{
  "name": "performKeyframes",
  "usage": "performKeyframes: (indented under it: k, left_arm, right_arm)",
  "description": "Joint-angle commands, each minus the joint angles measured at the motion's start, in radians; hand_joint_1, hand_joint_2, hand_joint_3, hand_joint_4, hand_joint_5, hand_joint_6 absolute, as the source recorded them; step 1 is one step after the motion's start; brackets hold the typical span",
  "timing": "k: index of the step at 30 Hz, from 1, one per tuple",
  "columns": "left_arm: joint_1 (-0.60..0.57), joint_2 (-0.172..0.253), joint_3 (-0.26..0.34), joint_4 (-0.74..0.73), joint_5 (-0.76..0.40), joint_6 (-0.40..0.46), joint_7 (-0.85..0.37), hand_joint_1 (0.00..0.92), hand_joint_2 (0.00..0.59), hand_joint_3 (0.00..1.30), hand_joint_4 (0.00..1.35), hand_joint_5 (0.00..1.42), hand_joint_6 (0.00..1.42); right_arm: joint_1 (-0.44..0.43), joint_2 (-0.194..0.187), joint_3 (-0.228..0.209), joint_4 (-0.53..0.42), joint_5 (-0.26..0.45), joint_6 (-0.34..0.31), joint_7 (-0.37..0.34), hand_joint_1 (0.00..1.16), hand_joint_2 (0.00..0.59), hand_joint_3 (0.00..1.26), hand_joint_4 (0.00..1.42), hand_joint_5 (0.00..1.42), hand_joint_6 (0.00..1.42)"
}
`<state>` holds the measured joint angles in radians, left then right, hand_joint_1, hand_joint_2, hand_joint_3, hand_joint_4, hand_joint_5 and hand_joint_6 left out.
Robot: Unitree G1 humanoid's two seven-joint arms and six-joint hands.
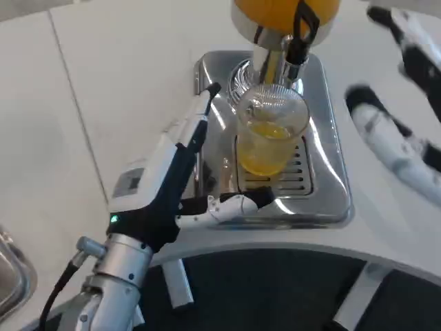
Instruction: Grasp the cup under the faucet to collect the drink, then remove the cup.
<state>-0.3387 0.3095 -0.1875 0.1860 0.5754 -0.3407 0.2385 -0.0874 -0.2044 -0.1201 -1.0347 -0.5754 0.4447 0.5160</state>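
A clear ribbed cup, partly filled with orange drink, stands on the drip grate of a silver dispenser base. It is right under the faucet of the orange tank. My left hand lies just left of the cup, fingers spread. One finger reaches up along the base's left side, and the thumb points across in front of the cup. I see a gap between the fingers and the cup. My right hand hovers blurred to the right of the dispenser, its fingers apart and empty.
The dispenser sits near the white table's front edge, with dark floor below. A metal rim shows at the bottom left corner. Bare white tabletop stretches to the left of the machine.
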Motion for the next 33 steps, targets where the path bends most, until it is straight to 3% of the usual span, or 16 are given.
performKeyframes:
  k: [1, 7, 13, 17, 22, 33]
  left_arm:
    - [-0.033, -0.022, -0.020, 0.049, -0.007, -0.018, -0.002, 0.200, 0.027, 0.00, 0.00, 0.09, 0.12]
    - [-0.083, -0.041, -0.034, 0.117, -0.005, -0.025, 0.018, 0.223, 0.025, 0.00, 0.00, 0.10, 0.13]
    - [-0.135, -0.051, -0.047, 0.178, 0.007, -0.031, 0.039, 0.272, 0.029, 0.00, 0.00, 0.11, 0.14]
    - [-0.161, -0.061, -0.059, 0.219, 0.029, -0.031, 0.068, 0.294, 0.029, 0.00, 0.00, 0.12, 0.16]
    - [-0.188, -0.074, -0.065, 0.274, 0.031, -0.029, 0.100, 0.298, 0.031, 0.00, 0.00, 0.12, 0.16]
    - [-0.248, -0.101, -0.080, 0.374, 0.028, -0.036, 0.160, 0.313, 0.030, 0.00, 0.00, 0.14, 0.18]
  right_arm:
    - [0.259, -0.003, -0.094, -0.013, 0.158, -0.211, -0.013, 0.24, 0.460, 0.07, 0.00, 0.01, 0.08]
    - [0.535, -0.042, -0.192, 0.016, 0.307, -0.434, -0.009, 0.26, 0.441, 0.06, 0.00, 0.01, 0.08]
    - [0.639, -0.110, -0.261, 0.106, 0.360, -0.637, -0.019, 0.27, 0.438, 0.06, 0.00, 0.01, 0.08]
    - [0.642, -0.140, -0.271, 0.139, 0.366, -0.694, -0.027, 0.28, 0.438, 0.06, 0.00, 0.01, 0.08]
    - [0.649, -0.179, -0.259, 0.151, 0.324, -0.786, -0.027, 0.28, 0.427, 0.05, 0.00, 0.01, 0.09]
    - [0.666, -0.179, -0.269, 0.124, 0.292, -0.797, -0.041, 0.28, 0.423, 0.05, 0.00, 0.01, 0.09]
